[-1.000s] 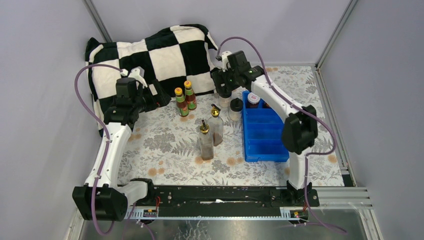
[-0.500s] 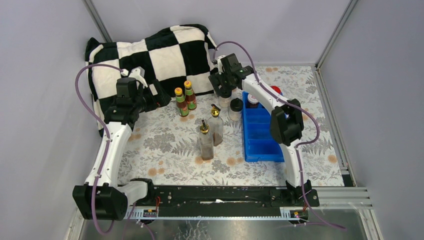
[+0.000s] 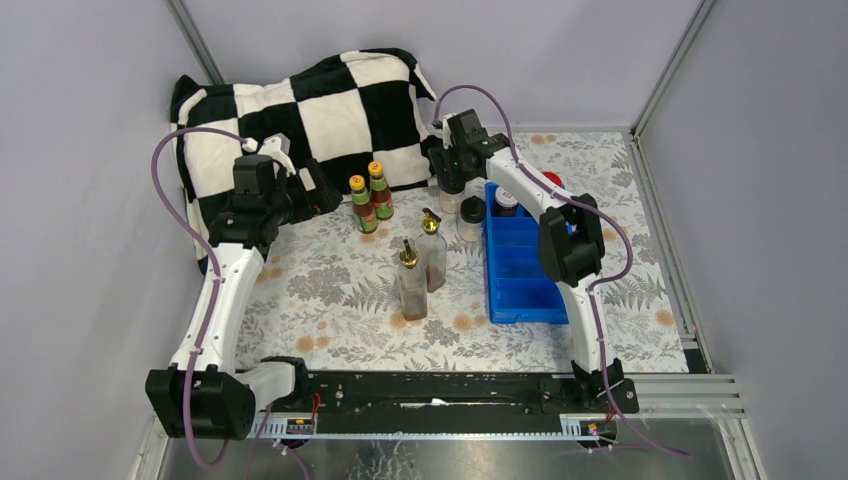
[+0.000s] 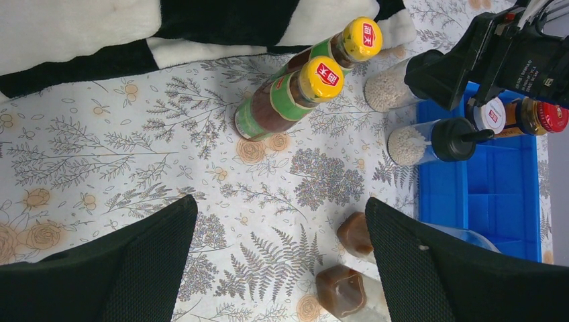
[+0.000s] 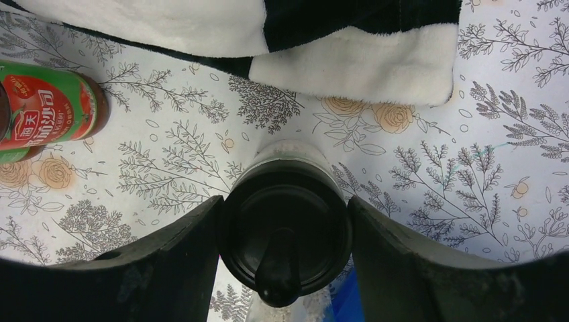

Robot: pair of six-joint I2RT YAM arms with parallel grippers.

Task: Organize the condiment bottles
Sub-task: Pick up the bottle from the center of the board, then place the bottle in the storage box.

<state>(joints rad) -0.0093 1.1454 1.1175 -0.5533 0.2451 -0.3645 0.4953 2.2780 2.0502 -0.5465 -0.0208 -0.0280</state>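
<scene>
My right gripper (image 3: 451,186) is shut on the black cap of a clear shaker (image 5: 285,235) that stands on the floral mat, left of the blue tray (image 3: 520,285). The second shaker (image 3: 471,218) stands just in front of it. Two orange-capped sauce bottles (image 3: 367,200) stand near the blanket, also in the left wrist view (image 4: 295,90). Two gold-spouted bottles (image 3: 421,265) stand mid-table. A white-lidded jar (image 3: 506,201) sits in the tray's far end, and a red-lidded jar (image 4: 542,115) is beside it. My left gripper (image 4: 280,208) is open and empty, held above the mat left of the orange-capped bottles.
A black-and-white checkered blanket (image 3: 320,105) lies at the back left, right behind the orange-capped bottles. The tray's near compartments (image 3: 528,295) hold nothing. Grey walls close in the table on three sides.
My right arm's elbow has swung left and back, and its gripper has settled on the far shaker. The red lid now shows behind the arm. The left arm has not moved.
</scene>
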